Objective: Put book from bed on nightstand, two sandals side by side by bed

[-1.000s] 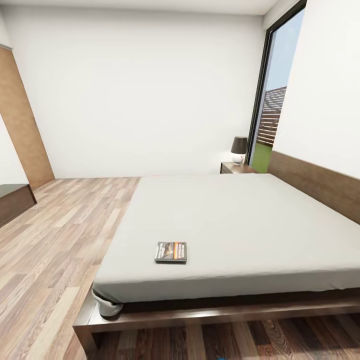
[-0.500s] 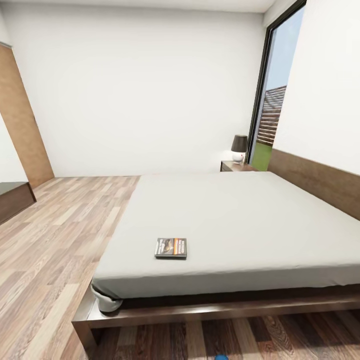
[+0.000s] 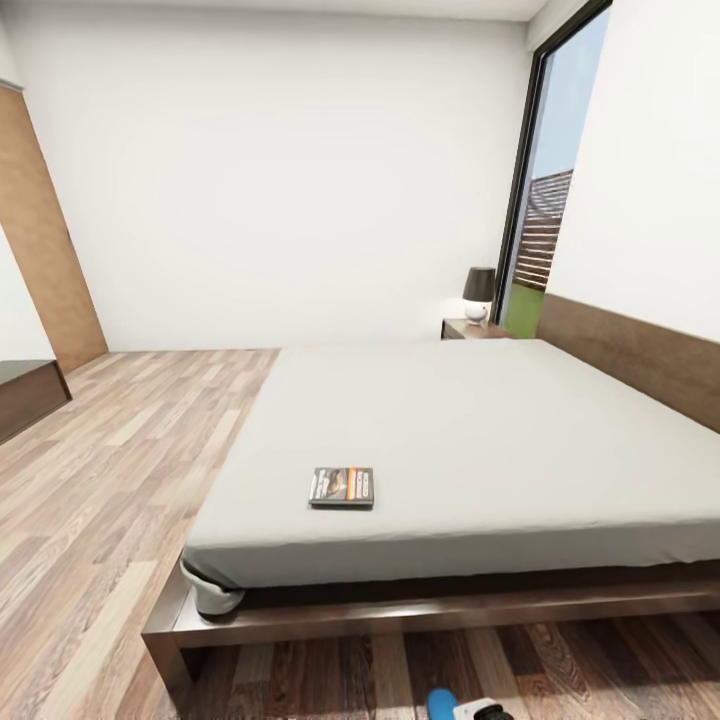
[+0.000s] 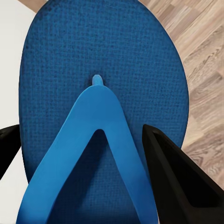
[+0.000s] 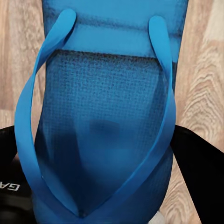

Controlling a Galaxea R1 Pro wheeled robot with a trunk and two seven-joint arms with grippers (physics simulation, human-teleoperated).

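**Both grippers carrying sandals**

Left gripper [image 4: 88, 154] clamps one blue sandal [image 4: 100, 70], toe pointing away along the fingers. Right gripper [image 5: 100, 172] clamps the other sandal [image 5: 109, 93] lengthwise too. Book [image 3: 342, 487] lies flat near the bed [image 3: 480, 430] foot edge.

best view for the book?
Head view: the book lies flat on the bed, near its foot, whole and unblocked. Each wrist view instead has a blue sandal up close between dark fingers, over wood floor.
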